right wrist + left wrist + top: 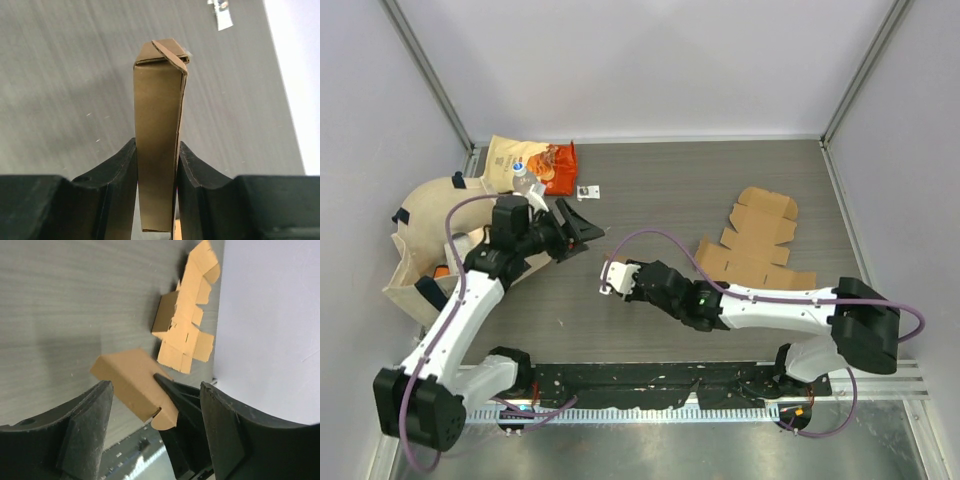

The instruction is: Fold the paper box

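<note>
Brown cardboard box [157, 125], folded to a narrow flat sleeve w/ a flap bent over its far end, is pinched at both sides by right gripper [156, 160]. Unfolded blank [758, 240], same brown card, lies, one side panel standing up, towards right of table [720, 190].

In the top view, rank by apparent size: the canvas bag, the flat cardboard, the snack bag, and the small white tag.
1. canvas bag, though partly covered
2. flat cardboard
3. snack bag
4. white tag, clearly smallest
</note>
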